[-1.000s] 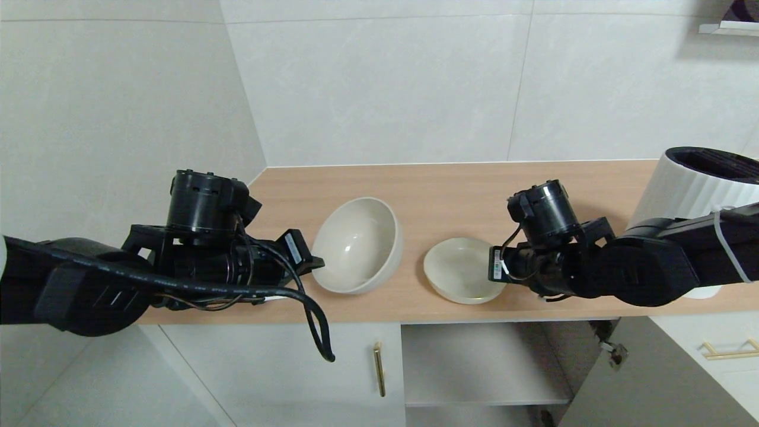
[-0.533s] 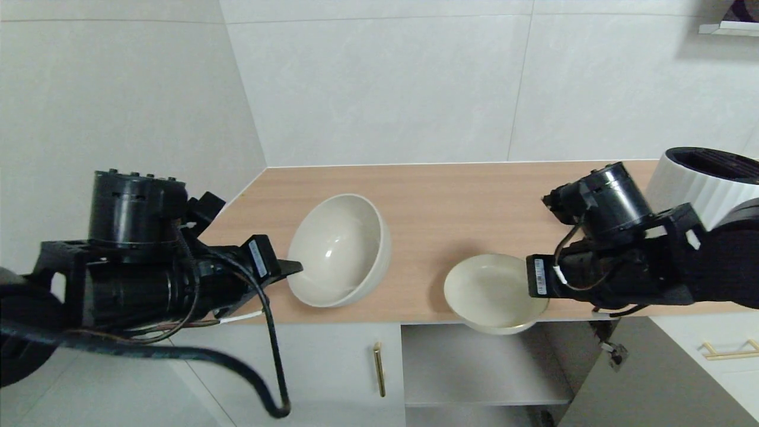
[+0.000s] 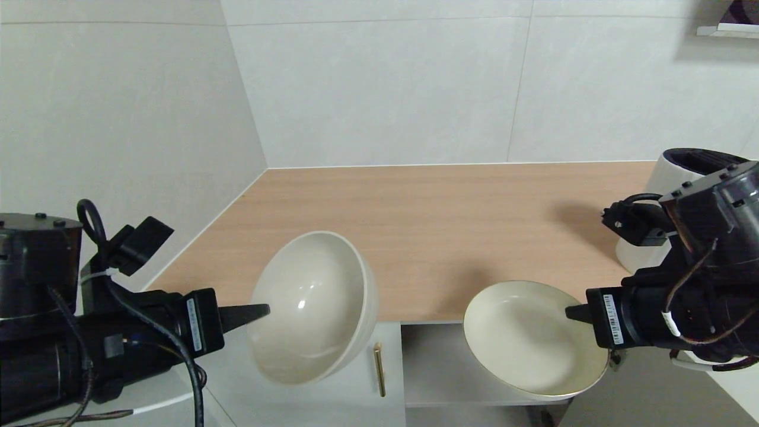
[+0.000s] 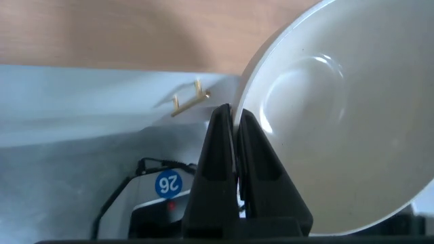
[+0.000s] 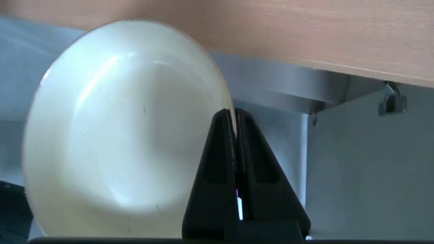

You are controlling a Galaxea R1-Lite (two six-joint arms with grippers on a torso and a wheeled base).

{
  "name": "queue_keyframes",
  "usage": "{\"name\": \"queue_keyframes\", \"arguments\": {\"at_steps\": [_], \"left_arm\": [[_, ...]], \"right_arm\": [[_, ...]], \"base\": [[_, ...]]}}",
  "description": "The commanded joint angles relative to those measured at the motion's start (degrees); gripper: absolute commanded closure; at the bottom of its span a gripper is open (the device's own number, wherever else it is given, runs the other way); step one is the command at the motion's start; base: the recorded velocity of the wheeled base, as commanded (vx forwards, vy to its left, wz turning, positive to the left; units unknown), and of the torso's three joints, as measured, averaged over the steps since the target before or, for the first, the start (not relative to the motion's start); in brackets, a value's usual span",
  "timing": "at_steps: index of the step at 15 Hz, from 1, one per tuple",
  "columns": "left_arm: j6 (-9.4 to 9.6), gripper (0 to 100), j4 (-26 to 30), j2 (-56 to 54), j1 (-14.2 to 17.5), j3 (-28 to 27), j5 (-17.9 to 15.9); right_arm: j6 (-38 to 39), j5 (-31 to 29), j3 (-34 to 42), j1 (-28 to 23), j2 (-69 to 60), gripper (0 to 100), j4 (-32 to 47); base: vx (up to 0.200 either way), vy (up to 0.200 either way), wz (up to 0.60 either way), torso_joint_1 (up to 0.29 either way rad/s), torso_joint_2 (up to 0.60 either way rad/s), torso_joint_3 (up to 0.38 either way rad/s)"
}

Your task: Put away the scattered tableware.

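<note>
Deep bowl hangs tilted in the air, off the counter's front edge toward its left corner, before a cabinet door with a gold handle. The left gripper has its jaws clamped on the bowl's rim. Right of it, a shallow bowl is held past the front edge, over an open cabinet shelf, with the right gripper's jaws pinching its rim. A white ribbed container stands at the counter's right end.
</note>
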Motion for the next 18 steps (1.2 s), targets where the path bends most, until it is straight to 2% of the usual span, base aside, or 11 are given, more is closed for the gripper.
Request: {"name": "queue_keyframes", "arguments": {"at_steps": [1, 2, 4, 7, 12, 18], "left_arm": [[0.64, 100, 0.75, -0.43, -1.08, 0.32, 0.06], [1.25, 100, 1.28, -0.17, -1.25, 0.32, 0.06], [1.25, 100, 1.36, 0.8, -1.6, 0.32, 0.15], [1.34, 100, 1.45, 1.15, -1.69, 0.41, 0.23], [2.13, 100, 1.45, 1.24, -1.69, 0.58, 0.23], [2.22, 100, 1.36, 1.68, -1.69, 0.76, 0.15]], "right_arm": [[-0.1, 0.01, 0.65, 0.19, -1.02, 100, -0.06], [-0.1, 0.01, 0.65, 0.1, -0.76, 100, -0.06], [-0.1, 0.01, 1.09, 0.19, -0.15, 100, -0.94], [-0.19, -0.08, 1.53, 0.1, 0.65, 100, -2.08], [-0.1, -0.16, 1.53, 0.1, 1.88, 100, -2.08], [-0.1, -0.43, 2.06, 0.1, 3.46, 100, -2.17]], "base": [[0.0, 0.0, 0.0, 0.0, 0.0, 0.0], [0.0, 0.0, 0.0, 0.0, 0.0, 0.0], [0.0, 0.0, 0.0, 0.0, 0.0, 0.0], [-0.2, 0.0, 0.0, 0.007, 0.0, 0.004], [0.0, 0.0, 0.0, 0.0, 0.0, 0.0], [0.0, 0.0, 0.0, 0.0, 0.0, 0.0]]}}
